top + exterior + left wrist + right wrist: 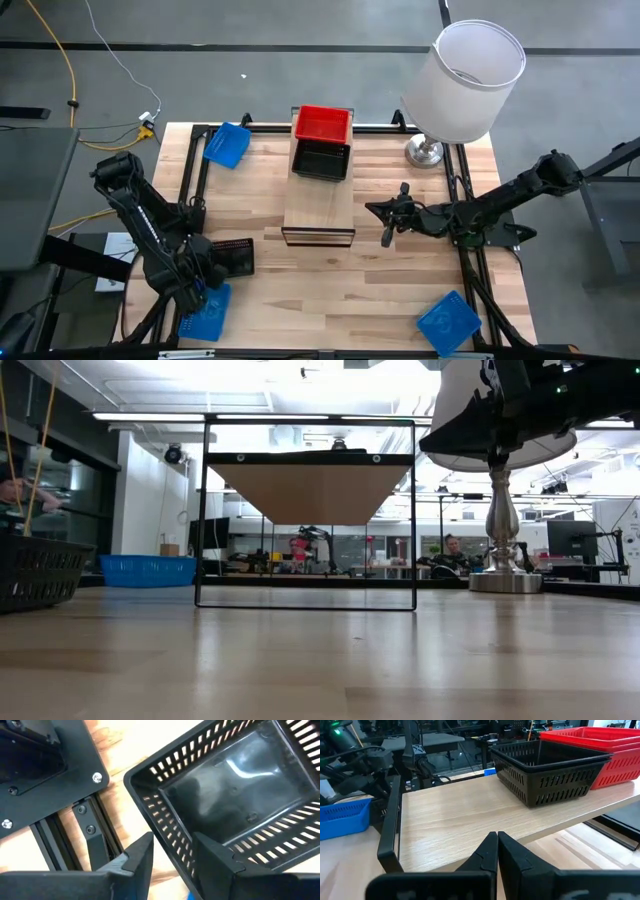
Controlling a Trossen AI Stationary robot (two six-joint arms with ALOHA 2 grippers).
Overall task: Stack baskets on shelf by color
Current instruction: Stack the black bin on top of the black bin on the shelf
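The shelf is a light-wood plank on a black frame in the table's middle. At its far end sit a red basket and, next to it, a black basket; both also show in the right wrist view, the red basket behind the black basket. My left gripper is near the table's left edge, part open at another black basket. My right gripper is shut and holds nothing, just right of the shelf's near end and above the table. My left gripper does not yet hold the black basket; its fingers are astride one mesh side wall. One finger is outside the wall and the other finger is inside the basket. Whether the basket's bottom rests on the table I cannot tell.
Three blue baskets lie on the table: one at the far left corner, one at the near left beside my left arm, one at the near right. A lamp with a white shade stands at the far right corner.
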